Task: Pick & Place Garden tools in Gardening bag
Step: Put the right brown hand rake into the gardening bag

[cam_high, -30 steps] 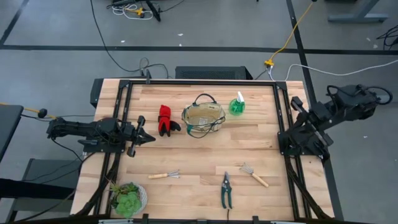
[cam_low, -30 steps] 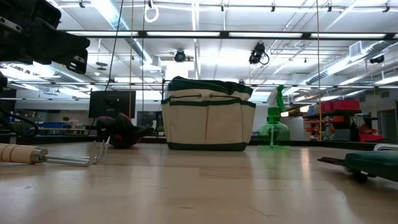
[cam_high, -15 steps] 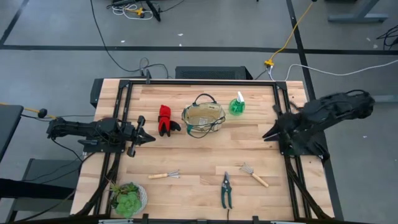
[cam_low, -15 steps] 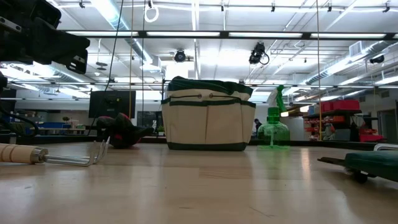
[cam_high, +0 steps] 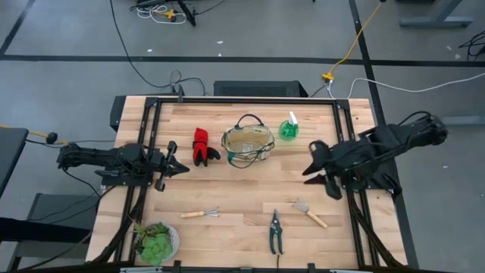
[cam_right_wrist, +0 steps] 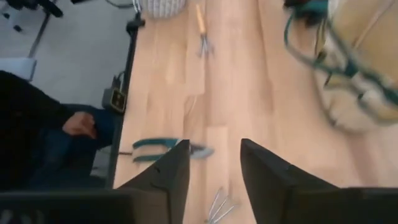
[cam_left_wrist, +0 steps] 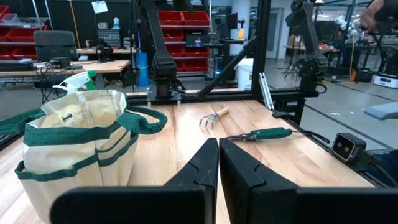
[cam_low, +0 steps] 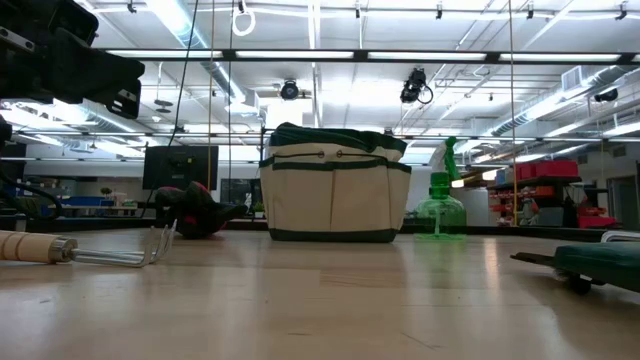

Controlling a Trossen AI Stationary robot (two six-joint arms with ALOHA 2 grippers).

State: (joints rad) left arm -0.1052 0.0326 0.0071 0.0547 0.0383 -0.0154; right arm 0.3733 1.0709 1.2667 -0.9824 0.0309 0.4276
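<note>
Tools lie spread over my pale wooden worktop (cam_high: 250, 189): the round tan fabric gardening bag with dark green trim (cam_high: 248, 145) stands at the back centre, the red-and-black gloves (cam_high: 201, 145) just beside it, the green spray bottle with white nozzle (cam_high: 289, 128) on its other side, and along the front lie the wooden-handled mini rake (cam_high: 201, 214), the green-handled pruning shears (cam_high: 276, 231) and the wooden-handled fan rake (cam_high: 310, 213). My right gripper (cam_high: 318, 173) hangs over the worktop's right part, between bag and fan rake, fingers parted and holding nothing. My left gripper (cam_high: 173, 167) waits at the left edge near the gloves, fingers pressed together, empty.
</note>
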